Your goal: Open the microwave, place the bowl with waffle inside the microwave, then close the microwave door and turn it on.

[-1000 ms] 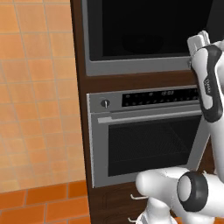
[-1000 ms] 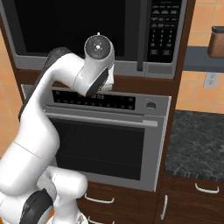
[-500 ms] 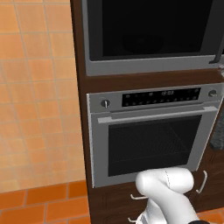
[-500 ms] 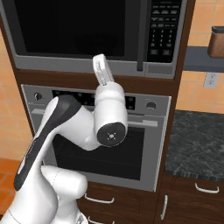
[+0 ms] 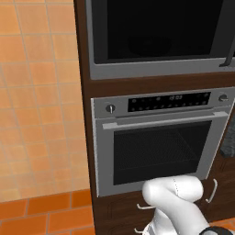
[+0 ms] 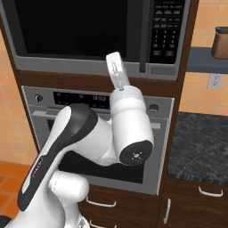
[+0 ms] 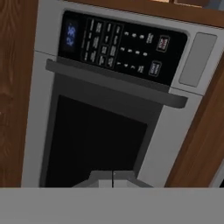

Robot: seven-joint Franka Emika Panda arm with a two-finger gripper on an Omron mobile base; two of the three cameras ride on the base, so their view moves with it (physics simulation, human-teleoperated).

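Observation:
The microwave (image 5: pixel 156 36) is built in high in the wooden cabinet, its black glass door (image 6: pixel 75 26) closed. The door's dark vertical handle (image 6: pixel 142 38) runs beside the keypad (image 6: pixel 167 29). In the rolled hand view the handle (image 7: pixel 118 85) lies across the picture, with the keypad (image 7: pixel 118 46) above it and the glass (image 7: pixel 92 144) below. My gripper (image 7: pixel 113 178) is shut and holds nothing. It points up at the microwave's lower edge, just left of the handle (image 6: pixel 113 60). The bowl is out of view.
The silver oven (image 5: pixel 160 137) with knobs and a bar handle sits under the microwave, behind my arm (image 6: pixel 89 142). A dark stone counter (image 6: pixel 200 142) lies to the right, drawers (image 6: pixel 196 200) below it. Orange tiles (image 5: pixel 36 114) cover the wall at the left.
The arm has swung from a raised pose at the left, down and across the oven front. The hand now rises toward the microwave's lower edge. The door stays closed.

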